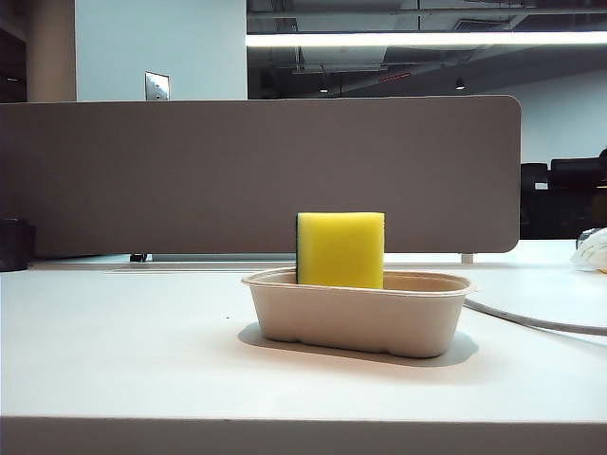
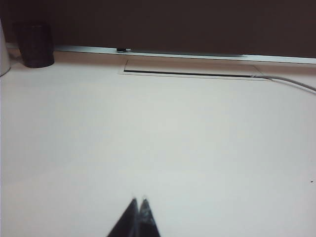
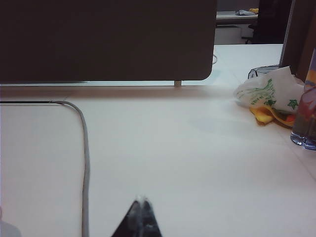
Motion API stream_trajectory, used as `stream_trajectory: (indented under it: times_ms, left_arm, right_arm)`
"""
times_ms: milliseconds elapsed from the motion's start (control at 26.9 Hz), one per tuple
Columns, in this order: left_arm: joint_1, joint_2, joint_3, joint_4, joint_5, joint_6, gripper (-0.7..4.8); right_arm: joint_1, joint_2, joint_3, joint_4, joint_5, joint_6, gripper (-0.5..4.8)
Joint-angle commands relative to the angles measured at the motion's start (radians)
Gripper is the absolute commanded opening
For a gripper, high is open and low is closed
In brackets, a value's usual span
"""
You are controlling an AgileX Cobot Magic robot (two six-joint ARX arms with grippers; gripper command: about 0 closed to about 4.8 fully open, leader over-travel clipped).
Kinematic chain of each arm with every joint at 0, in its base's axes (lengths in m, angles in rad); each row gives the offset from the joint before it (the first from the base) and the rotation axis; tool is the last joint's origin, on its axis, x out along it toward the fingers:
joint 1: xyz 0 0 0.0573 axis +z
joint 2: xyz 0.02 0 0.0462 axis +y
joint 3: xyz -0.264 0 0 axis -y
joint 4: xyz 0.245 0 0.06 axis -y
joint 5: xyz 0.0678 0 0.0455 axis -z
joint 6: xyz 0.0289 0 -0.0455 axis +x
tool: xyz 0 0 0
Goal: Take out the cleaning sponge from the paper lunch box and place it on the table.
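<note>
Exterior view: the cleaning sponge (image 1: 340,249) stood on edge inside the paper lunch box (image 1: 358,313), upper half sticking up above the rim, dark green scouring layer facing the view's left. Its long axis looked near vertical. The box sat about mid-table (image 1: 114,351), slightly right of centre, in front of the grey-brown partition panel (image 1: 256,171). A grey cable (image 1: 531,320) ran off to the right. Neither arm showed here, so which one was nearer couldn't be read directly; the box's right offset suggested the right arm had the shorter reach.

Left wrist view: the left gripper (image 2: 138,202) had its fingertips pressed together, holding nothing, over bare table. A dark cup (image 2: 35,45) sat by the back edge. No box or sponge in sight.

Right wrist view: the right gripper (image 3: 141,201) also looked closed and empty. The cable and a printed plastic bag (image 3: 269,96) were visible. Box and sponge were out of frame, probably lying off to this gripper's left.
</note>
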Motion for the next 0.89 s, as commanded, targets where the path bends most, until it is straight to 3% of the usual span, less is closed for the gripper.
stream_trajectory:
  times_ms: [37, 596, 894]
  left_arm:
    - [0.0, 0.0, 0.001, 0.006, 0.003, 0.001, -0.04]
    - [0.001, 0.0, 0.001, 0.006, 0.003, 0.001, -0.04]
    - [0.0, 0.0, 0.001, 0.006, 0.003, 0.001, -0.04]
  right_arm:
    - [0.002, 0.0, 0.001, 0.016, 0.0, 0.0, -0.05]
    - [0.019, 0.047, 0.001, 0.027, 0.003, 0.0, -0.05]
    - [0.206, 0.2, 0.001, -0.006, 0.002, 0.0, -0.05]
